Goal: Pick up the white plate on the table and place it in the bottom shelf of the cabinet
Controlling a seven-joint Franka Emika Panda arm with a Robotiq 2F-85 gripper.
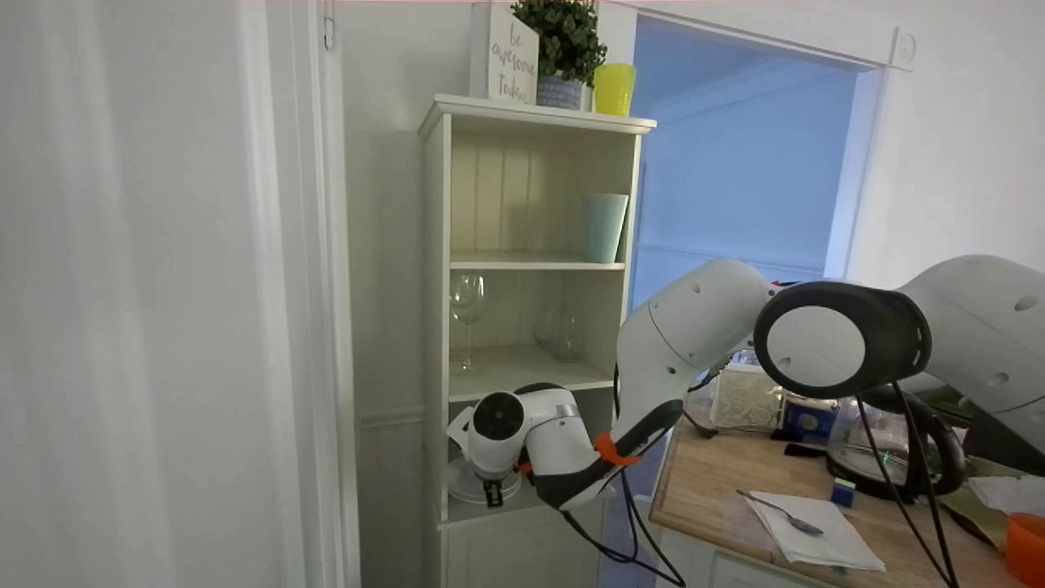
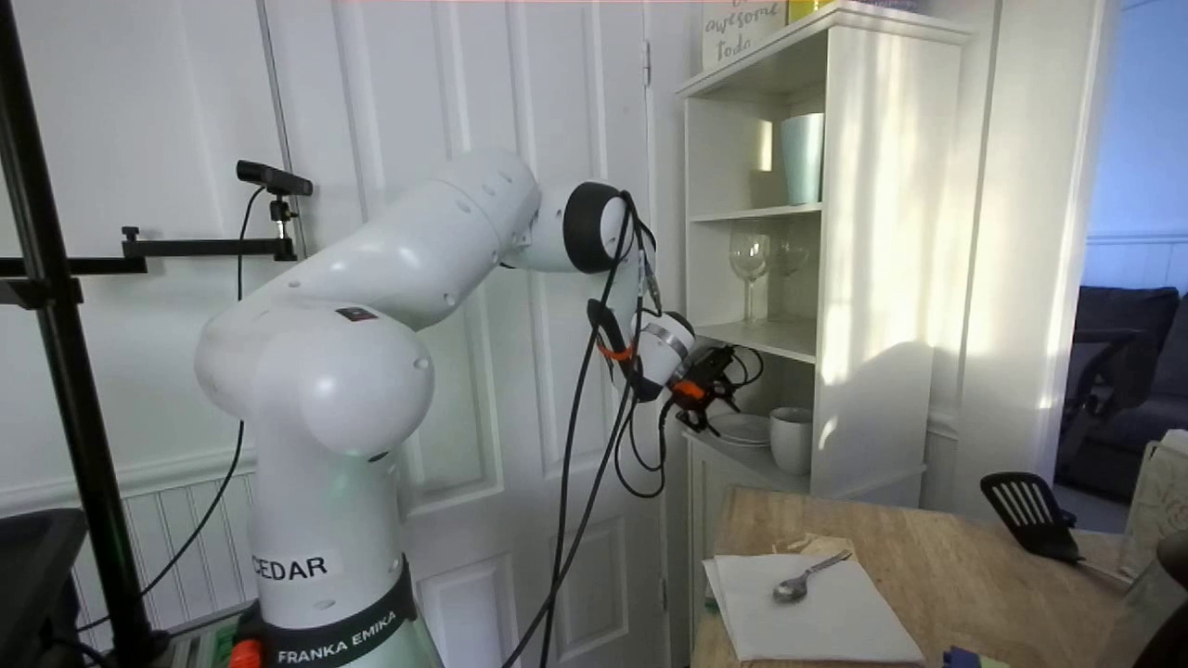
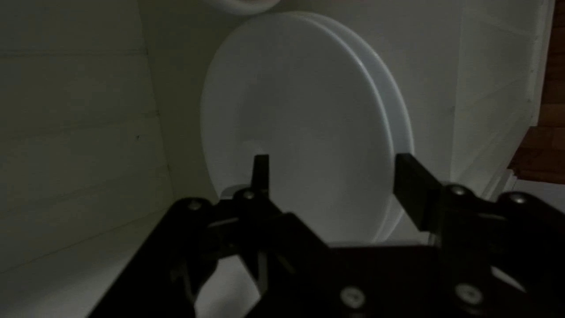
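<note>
The white plate [image 3: 300, 110] lies on another white dish on the bottom shelf [image 3: 432, 84] in the wrist view. The stack also shows in both exterior views, the white plate [image 2: 741, 427] at the shelf's front and its rim [image 1: 469, 488] partly behind the arm. My gripper [image 3: 331, 163] is open, its fingers apart over the plate's near part, with nothing clamped between them. In an exterior view the gripper [image 2: 715, 417] is just above the plate's edge, inside the cabinet [image 2: 891, 232]. Whether the fingers touch the plate cannot be told. The table [image 2: 984, 566] stands beside the cabinet.
A white mug [image 2: 791, 441] stands right beside the plates on the shelf. Glasses [image 1: 468, 306] stand on the shelf above the arm, and a pale blue cup [image 1: 606, 229] higher up. A paper sheet [image 1: 816, 531] with a spoon [image 1: 804, 527] lies on the table, near a glass kettle [image 1: 882, 449].
</note>
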